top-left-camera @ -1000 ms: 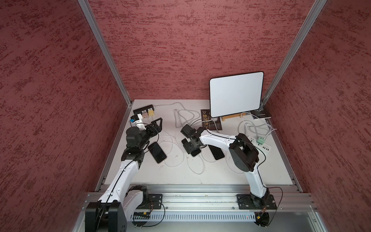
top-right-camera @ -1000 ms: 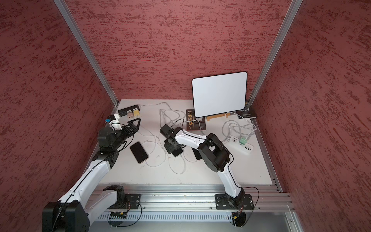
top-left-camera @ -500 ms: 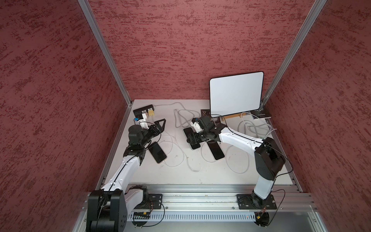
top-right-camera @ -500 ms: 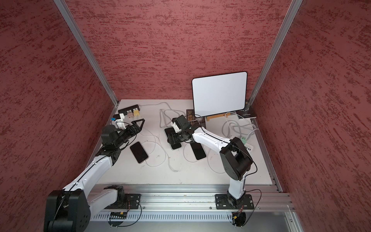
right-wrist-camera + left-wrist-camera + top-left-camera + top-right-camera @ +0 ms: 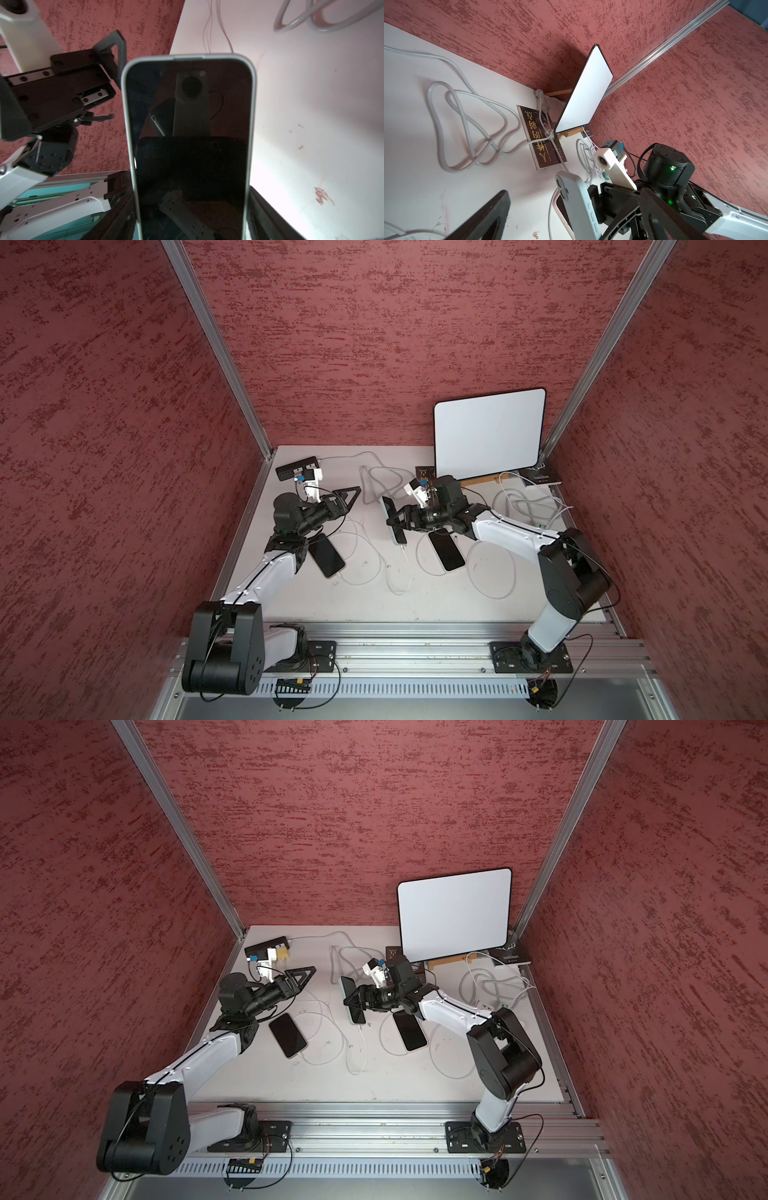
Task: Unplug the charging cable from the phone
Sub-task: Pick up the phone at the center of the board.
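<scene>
Right fingers [image 5: 400, 521] are clamped across the width of the phone [image 5: 389, 508], spread as wide as the phone and no wider. The phone is in a pale case, lifted off the counter [image 5: 374, 605] and turned on its long edge, roughly mid-counter. In the right wrist view its dark screen [image 5: 191, 145] faces the camera, with the fingers gripping both long sides low down. In the left wrist view the pale back with the camera lenses [image 5: 578, 204] is visible. The white cable [image 5: 402, 551] meets the phone's near end and the plug looks seated, not yet out. From there it hangs to the counter and curls into a loop. Left fingers [image 5: 348, 489] are fully spread and hold nothing. They hover above the counter's left-rear area, aimed toward the held phone but well apart from it. Two other dark phones lie flat: one [image 5: 326, 556] near the left arm, one [image 5: 446, 551] just under the right arm. A white panel [image 5: 488, 433] stands propped at the back right.
</scene>
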Motion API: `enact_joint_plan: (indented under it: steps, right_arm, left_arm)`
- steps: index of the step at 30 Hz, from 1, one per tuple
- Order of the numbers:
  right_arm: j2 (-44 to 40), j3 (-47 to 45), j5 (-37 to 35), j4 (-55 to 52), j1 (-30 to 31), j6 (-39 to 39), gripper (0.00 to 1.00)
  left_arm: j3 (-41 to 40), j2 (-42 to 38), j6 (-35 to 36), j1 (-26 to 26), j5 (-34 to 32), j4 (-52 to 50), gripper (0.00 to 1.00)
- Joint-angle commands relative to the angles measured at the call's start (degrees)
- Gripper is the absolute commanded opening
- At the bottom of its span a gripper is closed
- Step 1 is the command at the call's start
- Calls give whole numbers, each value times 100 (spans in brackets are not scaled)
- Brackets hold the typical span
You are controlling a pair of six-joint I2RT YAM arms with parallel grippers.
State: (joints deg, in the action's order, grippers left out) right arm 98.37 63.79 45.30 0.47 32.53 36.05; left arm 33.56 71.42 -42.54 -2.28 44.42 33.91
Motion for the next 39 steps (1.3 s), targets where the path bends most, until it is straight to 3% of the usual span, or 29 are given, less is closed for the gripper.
enact_joint_plan:
  steps: [1,12,30,39]
  right_arm:
    - [-323,-139,799,1339,-166,588,32]
    - [-698,-519,1493,2251,-221,837,32]
    - [-880,-899,1944,3742,-174,1645,32]
    - [-872,-903,1948,3810,-118,1670,32]
  left_arm:
    - [115,187,-503,-40,648,917,100]
    - [335,471,-808,-511,1392,1450,100]
    - [615,896,-669,-1136,1595,1479,100]
    - [692,966,-628,-1321,1591,1469,100]
